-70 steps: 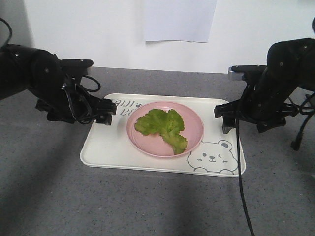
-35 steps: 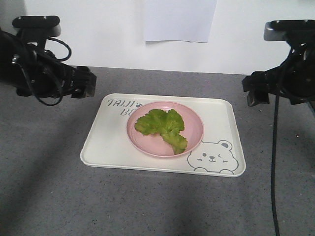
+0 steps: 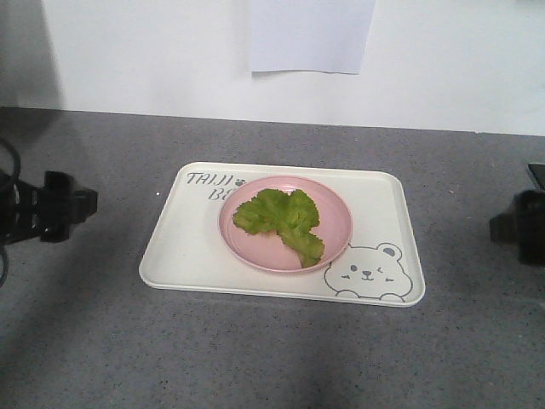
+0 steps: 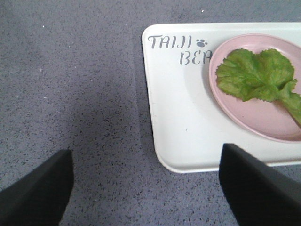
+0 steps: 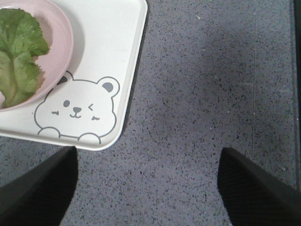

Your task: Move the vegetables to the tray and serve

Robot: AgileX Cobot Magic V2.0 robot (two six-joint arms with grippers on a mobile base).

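One tray (image 3: pixel 183 256), one pink plate (image 3: pixel 255 251), one lettuce leaf (image 3: pixel 281 217). Leaf lies on the plate, plate sits mid-tray, tray centred on the grey table (image 3: pixel 102 358), long side along the front edge. Sheet of paper (image 3: pixel 311 34) on the back wall; nothing lies between either arm and the tray.

Left gripper (image 4: pixel 146 188): fingers spread wide, empty, over bare table off the tray's left edge. Right gripper (image 5: pixel 146 188): spread wide too, empty, off the right edge by the bear corner.

Front view shows only dark stubs of both arms at the frame sides; finger spacing is readable only from the wrist views. "TAIJI BEA" lettering is clear only in the left wrist view.
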